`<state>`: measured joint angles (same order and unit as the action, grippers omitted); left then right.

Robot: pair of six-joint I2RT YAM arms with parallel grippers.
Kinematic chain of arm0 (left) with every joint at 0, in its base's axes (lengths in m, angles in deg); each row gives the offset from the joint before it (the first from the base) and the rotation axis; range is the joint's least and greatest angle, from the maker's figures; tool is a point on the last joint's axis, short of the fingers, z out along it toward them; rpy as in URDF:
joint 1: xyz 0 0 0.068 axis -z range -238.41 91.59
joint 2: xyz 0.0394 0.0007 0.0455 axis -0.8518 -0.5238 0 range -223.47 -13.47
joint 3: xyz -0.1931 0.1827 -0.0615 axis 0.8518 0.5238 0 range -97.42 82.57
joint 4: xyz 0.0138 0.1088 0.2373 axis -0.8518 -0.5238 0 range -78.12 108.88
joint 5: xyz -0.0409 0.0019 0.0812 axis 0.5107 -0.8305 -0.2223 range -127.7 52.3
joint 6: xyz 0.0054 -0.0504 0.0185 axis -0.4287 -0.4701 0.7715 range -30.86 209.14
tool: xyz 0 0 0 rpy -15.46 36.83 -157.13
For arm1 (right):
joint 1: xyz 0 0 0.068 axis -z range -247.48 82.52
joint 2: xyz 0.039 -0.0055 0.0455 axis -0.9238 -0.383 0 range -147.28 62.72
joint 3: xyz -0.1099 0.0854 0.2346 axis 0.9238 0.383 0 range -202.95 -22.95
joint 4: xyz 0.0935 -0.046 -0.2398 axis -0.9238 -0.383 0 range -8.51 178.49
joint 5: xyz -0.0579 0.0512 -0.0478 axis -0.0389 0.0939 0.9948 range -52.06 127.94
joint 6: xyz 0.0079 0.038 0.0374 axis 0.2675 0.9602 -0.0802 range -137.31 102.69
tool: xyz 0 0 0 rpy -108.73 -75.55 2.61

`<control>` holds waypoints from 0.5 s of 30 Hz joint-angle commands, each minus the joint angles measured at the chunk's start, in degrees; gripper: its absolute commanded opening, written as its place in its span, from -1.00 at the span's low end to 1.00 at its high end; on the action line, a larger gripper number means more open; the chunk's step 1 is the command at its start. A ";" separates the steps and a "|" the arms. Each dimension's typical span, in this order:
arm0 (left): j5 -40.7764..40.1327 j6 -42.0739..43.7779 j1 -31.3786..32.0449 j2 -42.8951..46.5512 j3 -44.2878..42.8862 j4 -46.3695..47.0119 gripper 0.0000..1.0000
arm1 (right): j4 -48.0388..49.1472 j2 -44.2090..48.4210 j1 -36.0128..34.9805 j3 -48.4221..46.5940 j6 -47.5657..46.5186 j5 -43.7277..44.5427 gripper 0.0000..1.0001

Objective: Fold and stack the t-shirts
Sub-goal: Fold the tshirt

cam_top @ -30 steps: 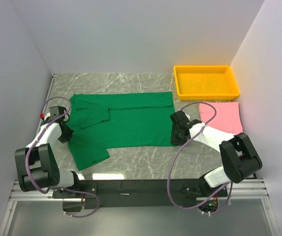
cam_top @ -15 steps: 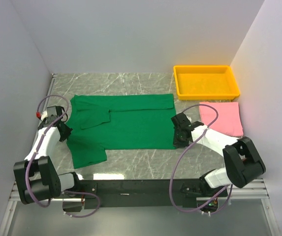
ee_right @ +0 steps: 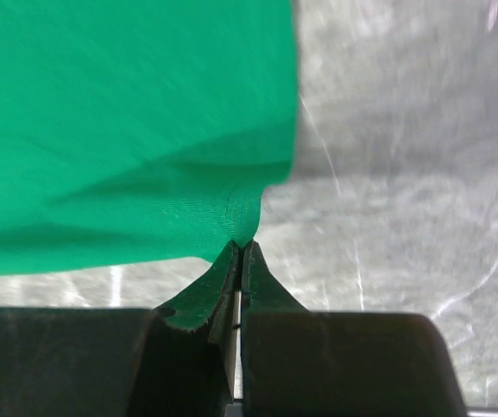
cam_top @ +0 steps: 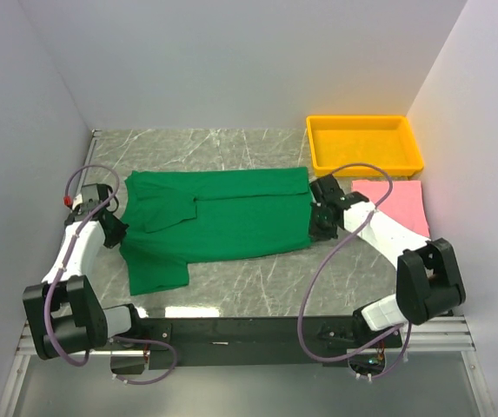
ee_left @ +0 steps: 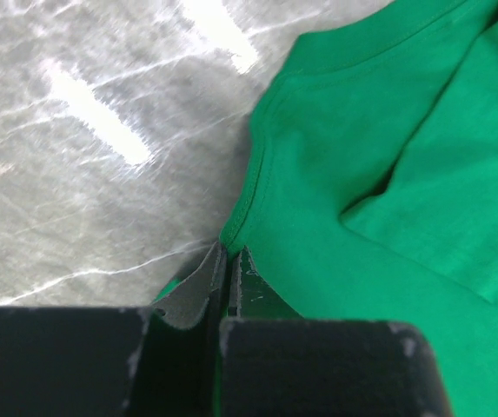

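Observation:
The dark green t-shirt [cam_top: 222,217] lies spread across the middle of the marble table, one sleeve folded in over its left part. My left gripper [cam_top: 112,228] is shut on the shirt's left edge; the left wrist view shows the hem [ee_left: 257,174] pinched at the fingertips. My right gripper [cam_top: 318,228] is shut on the shirt's lower right corner, and the right wrist view shows the cloth [ee_right: 136,130] lifted a little off the table. The pink t-shirt [cam_top: 405,207] lies folded flat at the right, partly under my right arm.
A yellow plastic tray [cam_top: 318,139] stands at the back right, just behind the pink t-shirt. White walls close in the left, back and right sides. The arm bases and a black rail run along the near edge.
My right gripper has carried the shirt's lower right corner back and to the right, so the near hem now slants upward. My left gripper has shifted slightly back along the left edge.

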<state>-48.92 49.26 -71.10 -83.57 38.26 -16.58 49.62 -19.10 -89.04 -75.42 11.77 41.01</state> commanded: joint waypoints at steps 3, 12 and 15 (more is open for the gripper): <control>2.26 0.15 -0.41 -3.54 -5.60 0.04 -0.99 | -2.26 -4.92 1.52 -8.52 -2.62 -0.96 -1.00; 3.14 0.06 -0.41 -11.01 -12.11 1.18 -0.99 | 0.37 -12.13 7.67 -15.47 -3.68 -2.90 -1.00; 3.75 -0.29 -0.58 -13.91 -14.39 1.89 -0.99 | 1.08 -14.85 8.99 -17.93 -4.03 -4.65 -1.00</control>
<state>-45.88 49.26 -71.21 -96.03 27.18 -16.01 49.62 -32.41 -81.39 -89.67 8.93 37.30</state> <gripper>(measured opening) 0.024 0.012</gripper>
